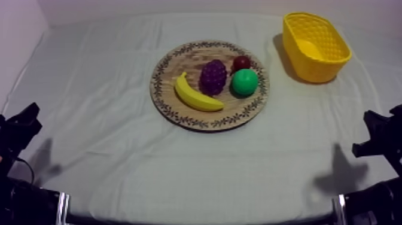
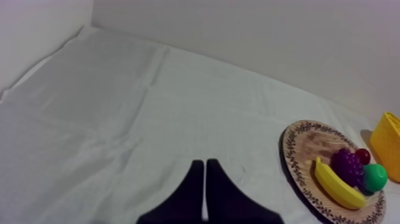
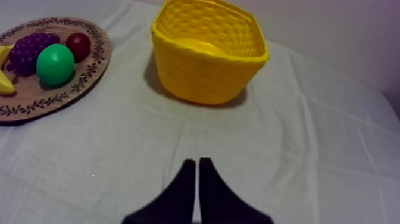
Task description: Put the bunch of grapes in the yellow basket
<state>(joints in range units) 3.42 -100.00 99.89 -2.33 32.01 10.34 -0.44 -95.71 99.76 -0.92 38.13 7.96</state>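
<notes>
- One bunch of purple grapes (image 1: pixel 213 76) lies near the middle of the board (image 1: pixel 160 84), not in the basket (image 1: pixel 317 67).
- Just beside the grapes, on their left and near side, lies the curved banana (image 1: pixel 196 96). Its middle is up against the bunch, but I cannot tell whether they touch.
- Close on the grapes' right sits a round green fruit (image 1: pixel 244 82), and the small red fruit (image 1: pixel 241 62) sits just behind it, toward the board's far rim.
- All four fruits are on the board, which lies flat near the centre of the tabletop (image 1: pixel 119 167) on its grey-white cloth (image 1: pixel 287 155).
- At the far right of the tabletop the basket stands upright, mouth up. It is apart from the board, with a strip of cloth between them.
- On the left tool (image 2: pixel 204 162) the two black fingers are pressed together into a narrow wedge, pinching nothing. It hangs above bare cloth, well apart from the board (image 2: pixel 291 143) and the grapes (image 2: pixel 347 165).
- On the right tool (image 3: pixel 197 161) the fingers are likewise pressed together with nothing between them. It is over bare cloth on the near side of the basket (image 3: pixel 202 71), and the board (image 3: pixel 59 101) with the grapes (image 3: pixel 28 50) lies beside that basket.
- Seen from above, the left arm (image 1: pixel 21 128) sits low at the left edge and the right arm (image 1: pixel 383 134) low at the right edge, both well apart from the board.
</notes>
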